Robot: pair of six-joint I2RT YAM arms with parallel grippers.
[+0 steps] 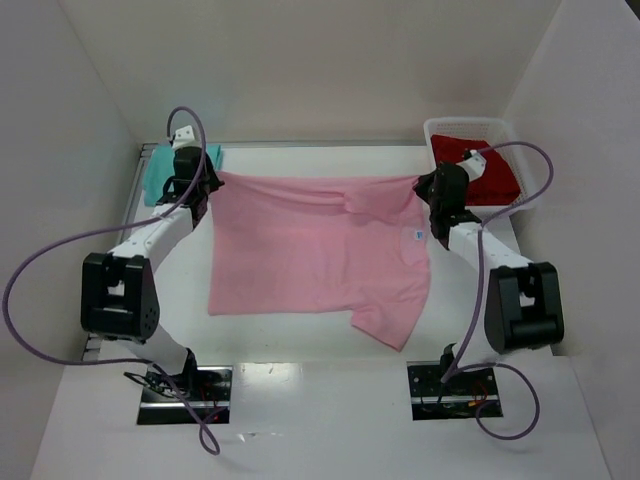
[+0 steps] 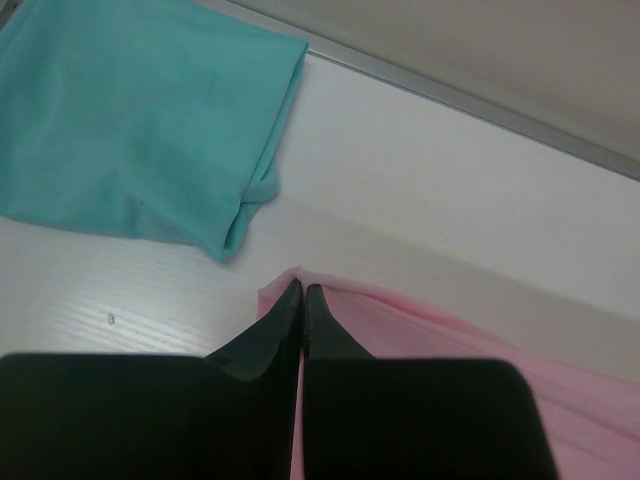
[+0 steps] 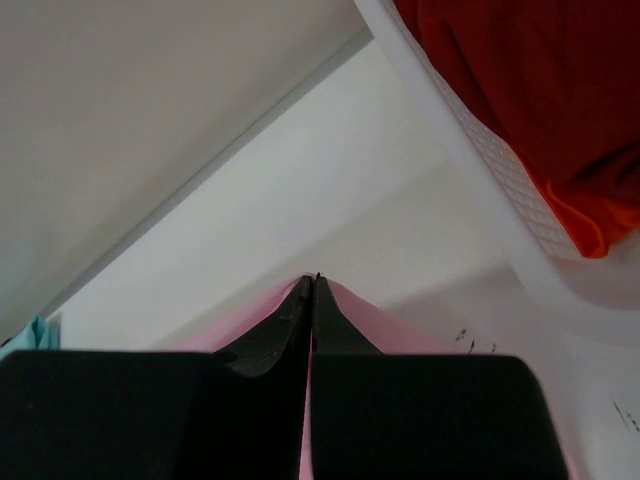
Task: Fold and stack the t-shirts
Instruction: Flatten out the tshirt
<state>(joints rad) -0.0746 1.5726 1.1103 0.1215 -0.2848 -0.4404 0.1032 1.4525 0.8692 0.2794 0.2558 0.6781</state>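
Note:
The light pink t-shirt [image 1: 310, 255] hangs spread between my two grippers, its lower part on the table. My left gripper [image 1: 205, 185] is shut on its far left corner, seen as pink cloth [image 2: 420, 340] between the jaws [image 2: 302, 290]. My right gripper [image 1: 432, 200] is shut on its far right corner, pink cloth [image 3: 400, 325] pinched at the tips [image 3: 312, 282]. The teal t-shirt [image 1: 160, 170] lies folded at the far left, also in the left wrist view [image 2: 140, 120]. The red t-shirt [image 1: 485, 170] lies in a white basket, also in the right wrist view [image 3: 520, 90].
The white basket [image 1: 440, 128] stands at the far right corner; its rim shows in the right wrist view [image 3: 470, 170]. White walls enclose the table on three sides. Purple cables loop off both arms.

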